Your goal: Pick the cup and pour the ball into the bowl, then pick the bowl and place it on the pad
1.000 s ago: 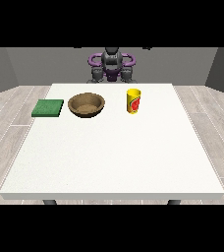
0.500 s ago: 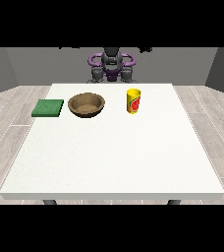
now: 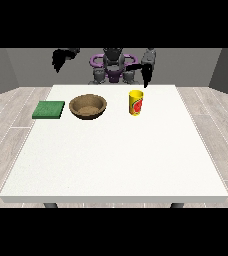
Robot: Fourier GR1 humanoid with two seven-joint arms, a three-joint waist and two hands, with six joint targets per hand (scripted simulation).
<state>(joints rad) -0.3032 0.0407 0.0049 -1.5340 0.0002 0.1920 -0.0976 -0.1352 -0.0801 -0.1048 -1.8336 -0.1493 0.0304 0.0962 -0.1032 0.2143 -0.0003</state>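
Front view shows you the yellow cup [image 3: 135, 102] with an unreadable red label just right of the bowl [image 3: 88, 106], the pad [image 3: 49, 109] left of it, and both hands [image 3: 147, 73] [image 3: 61, 58] raised holding nothing, finger spread impossible to tell.

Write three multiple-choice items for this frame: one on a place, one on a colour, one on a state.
1. Where does the bowl stand?
A. between the pad and the cup
B. on the pad
C. at the table's near edge

2. What colour is the pad?
A. red
B. green
C. blue

3. What is the cup's state?
A. tipped over the bowl
B. lying on its side
C. upright on the table

Key: 1 A, the pad lies at its one side and the cup at its other. 2 B, the flat square is green. 3 C, it stands untouched, with the robot hand at the view's right above and behind it.
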